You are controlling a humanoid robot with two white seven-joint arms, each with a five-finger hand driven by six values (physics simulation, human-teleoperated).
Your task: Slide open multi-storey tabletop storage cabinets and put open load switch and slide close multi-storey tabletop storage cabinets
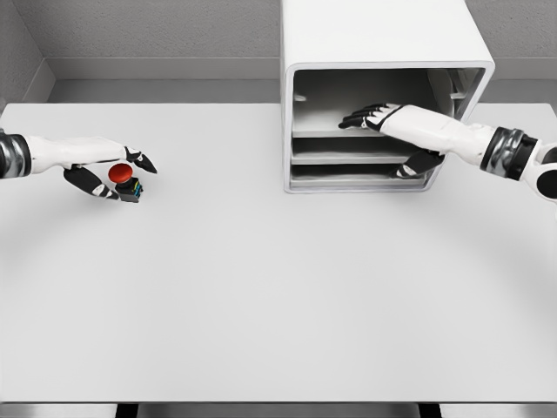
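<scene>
The load switch (126,180), a black block with a red round button, is at the table's far left. My left hand (117,177) is open around it, fingers behind and thumb in front touching its base. The white multi-storey cabinet (383,43) stands at the back, right of centre, its front showing a dark interior with shelf-like drawers (348,157). My right hand (392,139) reaches in from the right across the cabinet front. Its fingers (365,116) lie flat and spread over the upper level, and its thumb hangs down by the lower one.
The white table (278,287) stretches wide in front of the cabinet. A grey wall runs behind the table's back edge. The table's front edge lies near the bottom of the picture.
</scene>
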